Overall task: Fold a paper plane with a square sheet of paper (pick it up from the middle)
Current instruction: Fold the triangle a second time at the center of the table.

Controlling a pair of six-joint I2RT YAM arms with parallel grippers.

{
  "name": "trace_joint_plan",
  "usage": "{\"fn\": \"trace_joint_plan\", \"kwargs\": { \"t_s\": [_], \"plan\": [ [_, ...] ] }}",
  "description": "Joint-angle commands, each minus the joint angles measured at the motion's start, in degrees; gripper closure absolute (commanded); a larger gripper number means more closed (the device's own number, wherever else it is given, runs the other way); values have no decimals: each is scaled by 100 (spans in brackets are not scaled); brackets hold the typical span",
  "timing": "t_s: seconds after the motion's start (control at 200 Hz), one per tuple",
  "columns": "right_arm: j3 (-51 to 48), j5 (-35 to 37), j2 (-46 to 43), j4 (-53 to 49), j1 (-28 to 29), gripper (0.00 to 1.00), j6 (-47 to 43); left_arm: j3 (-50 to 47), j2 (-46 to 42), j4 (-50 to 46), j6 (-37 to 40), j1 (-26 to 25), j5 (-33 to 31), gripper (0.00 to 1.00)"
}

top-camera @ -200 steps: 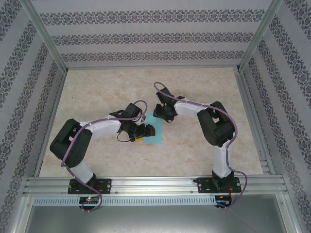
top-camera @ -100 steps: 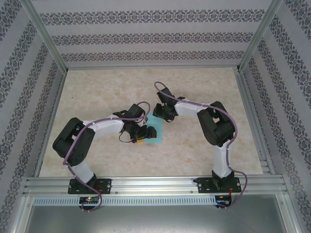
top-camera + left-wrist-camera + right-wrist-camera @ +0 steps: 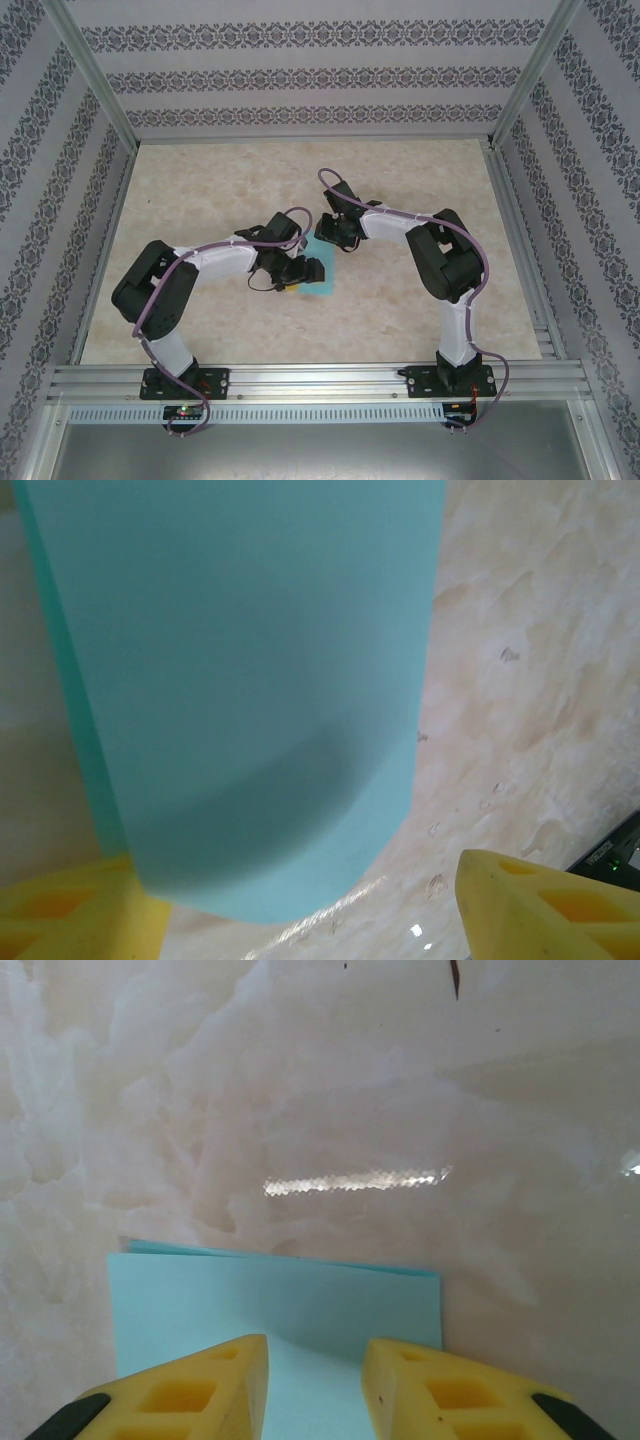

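The square sheet of paper (image 3: 322, 286) is teal and lies mid-table between both arms. In the right wrist view the sheet of paper (image 3: 280, 1295) lies doubled, a second layer's edge peeking out along its far side. My right gripper (image 3: 315, 1352) is open just above the paper's far end (image 3: 335, 238), nothing between its yellow fingers. My left gripper (image 3: 300, 272) stands wide open at the paper's left side. In the left wrist view the paper (image 3: 250, 680) bulges up in a curve, overlapping the left finger (image 3: 70, 915). Nothing shaped like a paper plane is in view.
The marble-patterned table (image 3: 200, 190) is walled by patterned panels at the left, back and right. An aluminium rail (image 3: 320, 385) runs along the near edge at the arm bases.
The left arm has edged a little to the right and its jaws have narrowed slightly. The right arm and the paper have stayed put.
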Motion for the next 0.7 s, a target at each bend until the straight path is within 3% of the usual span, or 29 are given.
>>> {"fn": "trace_joint_plan", "kwargs": {
  "t_s": [0.0,0.47,0.694],
  "plan": [
    [-391,26,409,-324,-22,66,38,288,189,340,425,-36,-113,28],
    [-449,-164,411,-180,-15,66,-27,144,59,603,1210,61,-514,22],
    [-485,-201,432,-142,-8,66,17,213,181,708,1189,65,-394,25]
  ]
}}
